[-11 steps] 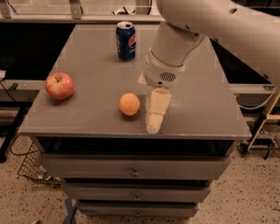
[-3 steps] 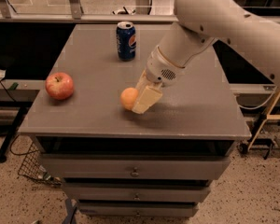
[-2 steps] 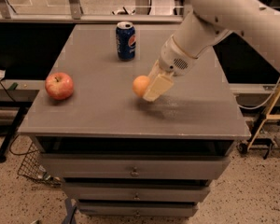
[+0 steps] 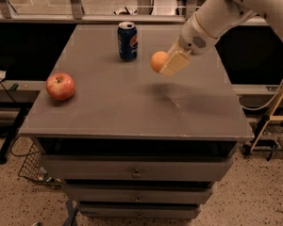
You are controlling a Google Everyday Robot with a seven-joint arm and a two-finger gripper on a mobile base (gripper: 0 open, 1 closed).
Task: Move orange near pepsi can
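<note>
Claw (image 4: 164, 64) clamped on orange (image 4: 156, 61), held above tabletop (image 4: 132, 107). Pepsi can (image 4: 128, 41) upright, near, left of claw and slightly farther back. Next, likely: short leftward carry, then lower.

The upright dark blue can (image 4: 127, 41) shows a round red-white-blue emblem, probably Pepsi's; right of it, the gripper (image 4: 165, 64) clasps the small round orange (image 4: 156, 60).

orange (image 4: 156, 61) in pincer (image 4: 166, 66), aloft, near pepsi can (image 4: 127, 42)
</note>
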